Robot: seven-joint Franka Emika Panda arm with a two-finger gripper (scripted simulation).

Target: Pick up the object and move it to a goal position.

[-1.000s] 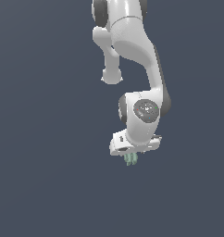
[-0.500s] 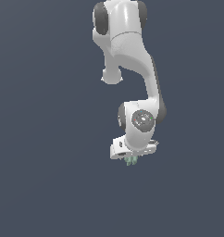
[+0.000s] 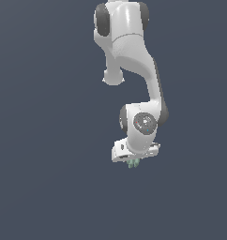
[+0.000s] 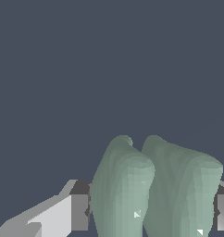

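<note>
The object (image 3: 133,163) is a small pale mint-green lumpy thing with vertical lobes. In the exterior view it pokes out just under the white hand, mostly hidden by it. In the wrist view the object (image 4: 153,190) fills the space between the two fingers (image 4: 79,210). My gripper (image 3: 133,161) is shut on the object, one finger pressing on each side. The white arm (image 3: 134,70) hangs down from the top of the exterior view. No goal marker shows.
Only a plain dark blue-grey background (image 3: 40,140) shows around the arm. No table, edge or other object shows in either view.
The arm and gripper have moved slightly down in the exterior view, with the object still held.
</note>
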